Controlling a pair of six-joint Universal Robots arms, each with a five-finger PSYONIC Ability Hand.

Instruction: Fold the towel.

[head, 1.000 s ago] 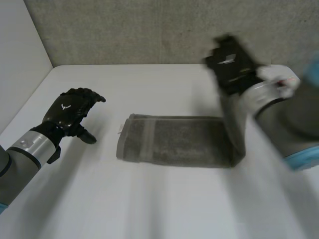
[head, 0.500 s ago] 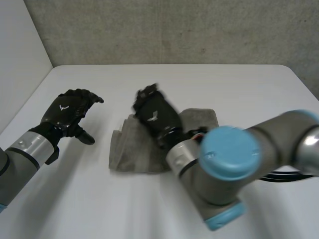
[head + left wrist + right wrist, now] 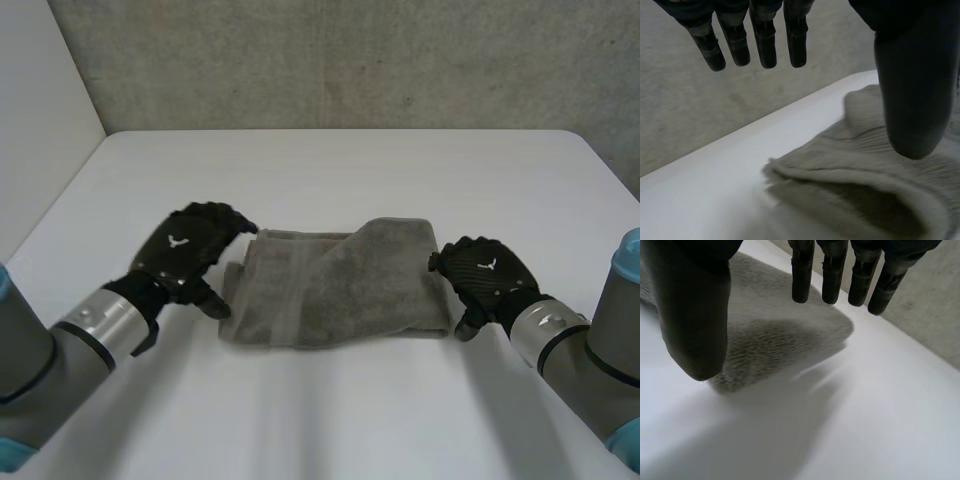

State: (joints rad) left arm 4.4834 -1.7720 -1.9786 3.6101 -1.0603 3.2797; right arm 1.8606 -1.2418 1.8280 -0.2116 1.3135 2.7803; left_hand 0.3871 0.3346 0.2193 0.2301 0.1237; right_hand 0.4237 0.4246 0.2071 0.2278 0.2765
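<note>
As it is hovering low over the cloth's end, left hand (image 3: 187, 248): fingers (image 3: 765, 46) are hanging straight and spread, thumb (image 3: 910, 100) well apart from them, gripping nothing.
Right hand (image 3: 487, 274): fingers (image 3: 832, 276) are likewise reaching straight, thumb (image 3: 695, 315) set apart, clamping nothing.
Contact: I cannot tell whether either hand is touching cloth.
Towel (image 3: 340, 285): it is lying between the two hands, one end beneath the left thumb and by the left fingertips, the other end just beside the right thumb.
Towel lie: it is sitting doubled over, the top layer skewed, its corner beyond the right fingertips bulging past the layer below; the end at the left hand is gaping open in a loose mouth (image 3: 860, 205).
Table (image 3: 330, 165): white surface is stretching out beyond both hands.
Progress, my reading: one fold is looking done, but roughly.
Remaining, my reading: edges are wanting squaring and flattening, and possibly a further fold.
</note>
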